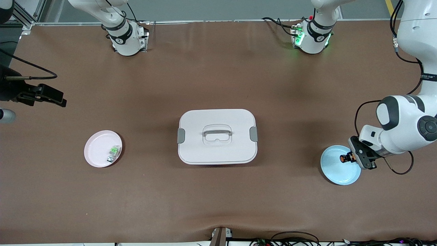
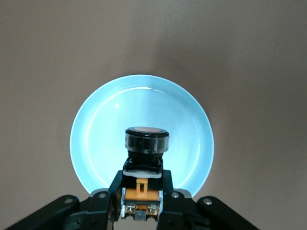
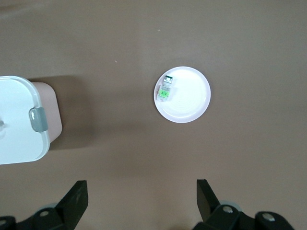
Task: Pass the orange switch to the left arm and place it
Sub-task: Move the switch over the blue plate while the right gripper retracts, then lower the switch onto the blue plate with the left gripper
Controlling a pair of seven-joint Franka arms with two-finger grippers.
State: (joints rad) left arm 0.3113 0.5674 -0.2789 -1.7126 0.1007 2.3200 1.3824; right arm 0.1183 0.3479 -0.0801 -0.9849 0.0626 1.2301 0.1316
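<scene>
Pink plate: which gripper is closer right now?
Right. The right gripper hangs open above the table near the pink plate; the left gripper holds the orange switch over the blue plate.

Bright, even overhead light floods the brown table point(image 1: 218, 68), and the white box point(image 1: 217, 136) throws only a soft, short shadow along the edge nearer the front camera. In the left wrist view the blue plate point(image 2: 96, 139) glows almost overexposed, with a thin arc of glare on its rim, while the table around it falls dim toward the corners. The right wrist view is clear, the pink plate point(image 3: 192, 100) crisp-edged, and the box there casts a reddish shadow beside it.
</scene>
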